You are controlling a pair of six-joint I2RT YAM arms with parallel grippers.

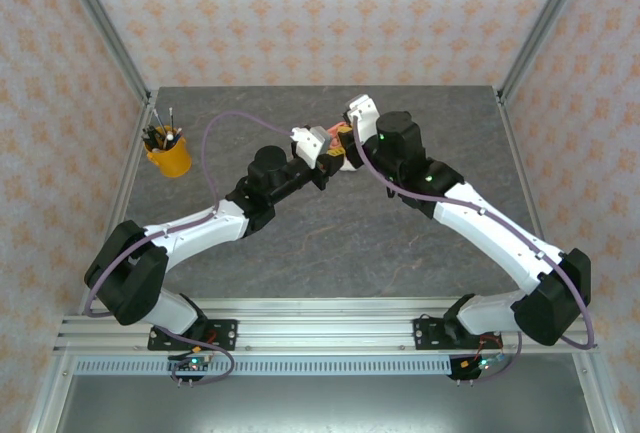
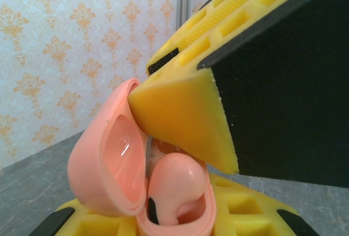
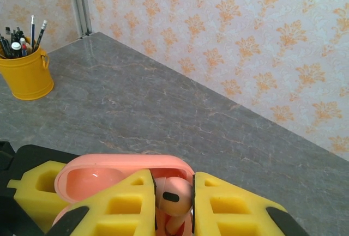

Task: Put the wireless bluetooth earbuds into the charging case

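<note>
earbud (image 3: pixel 172 195): coral-pink. We see it pinched between the yellow pads (image 3: pixel 223 209) of the right gripper (image 3: pixel 174 188), its lower part down in the mouth of the open charging case (image 2: pixel 103 159), held up over the far middle of the table (image 3: pixel 163 110).
charging case: coral-pink pebble, lid open and tipped left. The left gripper (image 2: pixel 169 219) presses on the body from both sides.
handling: we judge the earbud very light, hard and glossy, so slippery. It is likely to twist or pop out under a hard pinch. Hold the bulb and leave the stem free for its well. The charging case looks slick too, and the lid hinge is the weak spot, so hold it by the body.
fit: we cannot tell if the earbud is fully seated, because a right pad hides the well.
table: grey marbled slab, flat, matte.
cup (image 3: pixel 24 75): yellow, holds pens (image 3: pixel 37 33), far left, well apart.
room: walls (image 3: pixel 245 29) in orange-patterned wallpaper, aluminium posts (image 3: pixel 79 1) at the far corners.
</note>
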